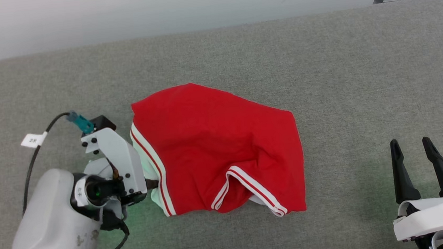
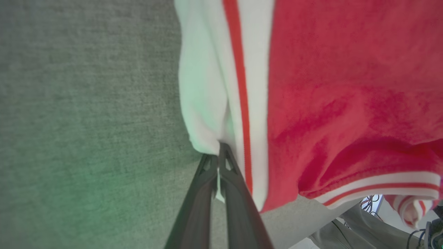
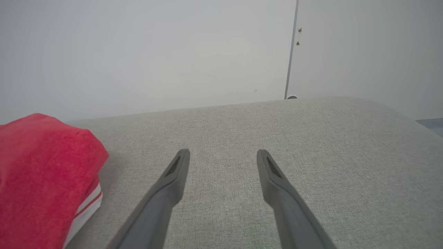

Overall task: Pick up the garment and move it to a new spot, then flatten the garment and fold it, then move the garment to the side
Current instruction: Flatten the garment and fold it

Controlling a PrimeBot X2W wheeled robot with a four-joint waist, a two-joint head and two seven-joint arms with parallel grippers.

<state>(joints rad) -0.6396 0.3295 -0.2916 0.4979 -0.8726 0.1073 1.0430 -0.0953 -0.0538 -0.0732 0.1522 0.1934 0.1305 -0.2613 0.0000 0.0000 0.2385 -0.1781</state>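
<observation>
Pinch at the sleeve: the left pincer (image 2: 218,154) is clamped shut on a white edge of the garment (image 1: 224,148), which lies bunched and half-doubled in the middle of the grey fabric-covered counter (image 1: 322,70). The right pincer (image 1: 410,143) hangs wide open and empty, well apart at the near right. This looks like the pick-up stage. The next move calls for a steady lift that doesn't let the thin pinch slip.
</observation>
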